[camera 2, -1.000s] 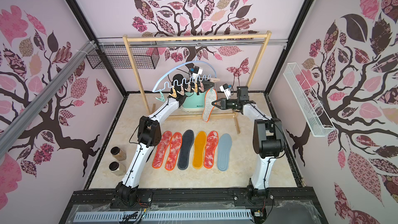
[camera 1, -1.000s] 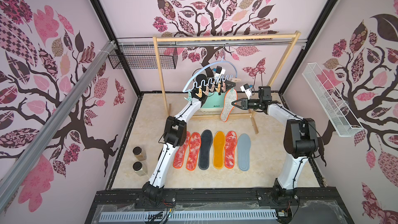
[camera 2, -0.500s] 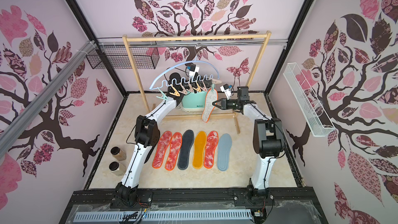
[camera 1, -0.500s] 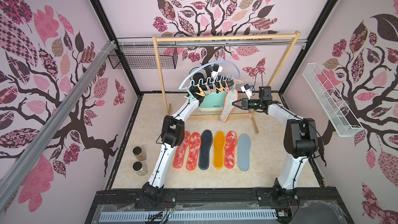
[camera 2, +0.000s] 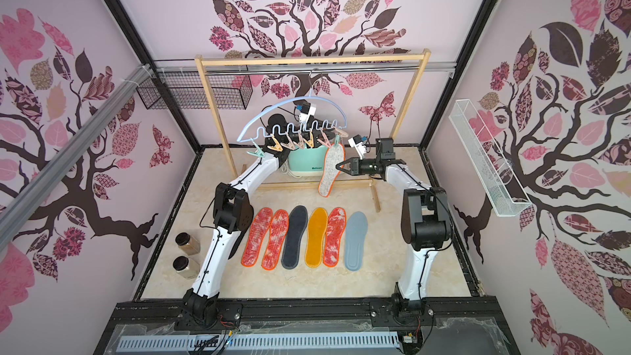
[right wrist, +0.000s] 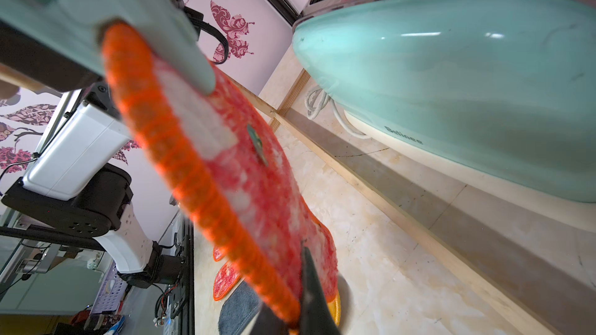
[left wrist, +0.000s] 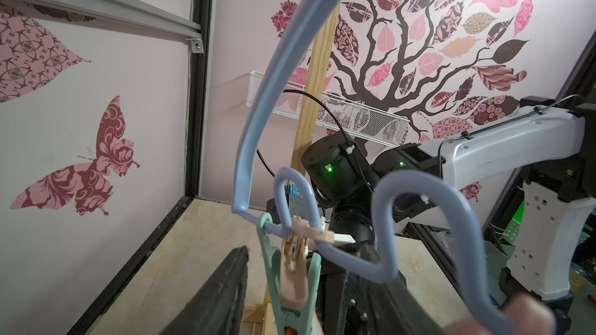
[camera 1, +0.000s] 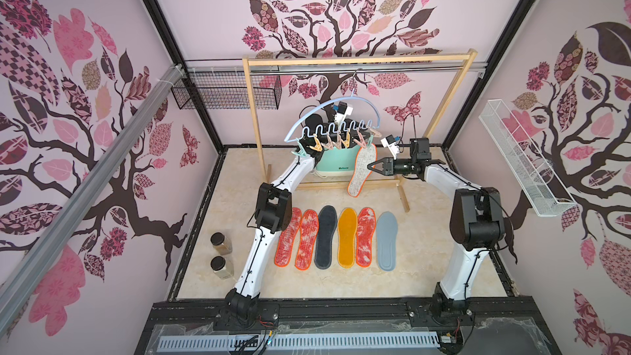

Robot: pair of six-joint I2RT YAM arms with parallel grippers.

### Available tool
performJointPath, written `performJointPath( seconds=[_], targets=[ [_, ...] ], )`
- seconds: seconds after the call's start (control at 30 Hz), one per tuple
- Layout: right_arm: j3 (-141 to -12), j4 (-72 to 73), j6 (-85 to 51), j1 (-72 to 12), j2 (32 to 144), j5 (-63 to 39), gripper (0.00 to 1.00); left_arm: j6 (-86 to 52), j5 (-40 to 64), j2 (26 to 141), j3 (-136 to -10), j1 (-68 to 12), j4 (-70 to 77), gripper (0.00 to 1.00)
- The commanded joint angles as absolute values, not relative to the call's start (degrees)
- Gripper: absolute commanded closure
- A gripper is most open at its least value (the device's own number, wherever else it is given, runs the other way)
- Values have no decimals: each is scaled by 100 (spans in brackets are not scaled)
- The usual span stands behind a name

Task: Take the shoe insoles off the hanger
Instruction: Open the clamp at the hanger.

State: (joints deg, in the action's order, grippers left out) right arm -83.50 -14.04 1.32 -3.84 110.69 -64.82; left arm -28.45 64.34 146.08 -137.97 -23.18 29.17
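Hanger (left wrist: 263,91) up on the wooden rack (camera 1: 358,59), hook over the rail, and one red-and-white insole (camera 1: 362,169) dangles from the end nearest the right arm, pinned at the top by a teal peg (right wrist: 145,27). The right gripper (camera 1: 370,166) reaches in level from the side, jaws closed on that insole's orange edge, about halfway down. The left gripper (left wrist: 303,252) is up behind the wavy bar, jaws apart, with the teal peg and a beige peg (left wrist: 292,281) between them. Down on the floor, six insoles (camera 1: 346,237) lie side by side between the arms: two red, a dark one, a mustard one, another red, a pale blue-grey. A mint-green appliance (camera 1: 336,165) stands under the rack just behind the hanging insole, and two jars (camera 1: 221,244) stand beside the left arm.
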Motion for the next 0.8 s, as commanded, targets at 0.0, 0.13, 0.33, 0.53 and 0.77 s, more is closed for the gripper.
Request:
performJointPath(
  seconds=[0.0, 0.13, 0.33, 0.53, 0.77],
  targets=[
    [-8487, -1468, 211, -413, 10733, -6613, 100, -2672, 6681, 14487, -13546, -2233, 2979, 38],
    [-8482, -1488, 225, -422, 10714, -6680, 100, -2505, 6751, 14560, -13576, -2241, 2839, 29],
    [-8600, -1744, 407, -477, 10809, -6813, 100, -2548, 6689, 14802, -13952, -2254, 2804, 19],
    [-8729, -2135, 759, -553, 10833, -6968, 100, -2655, 6930, 15006, -14340, -2383, 2839, 17],
    [-8785, -2286, 866, -612, 10815, -7064, 100, -2525, 6957, 15047, -14433, -2440, 2672, 22]
  ],
)
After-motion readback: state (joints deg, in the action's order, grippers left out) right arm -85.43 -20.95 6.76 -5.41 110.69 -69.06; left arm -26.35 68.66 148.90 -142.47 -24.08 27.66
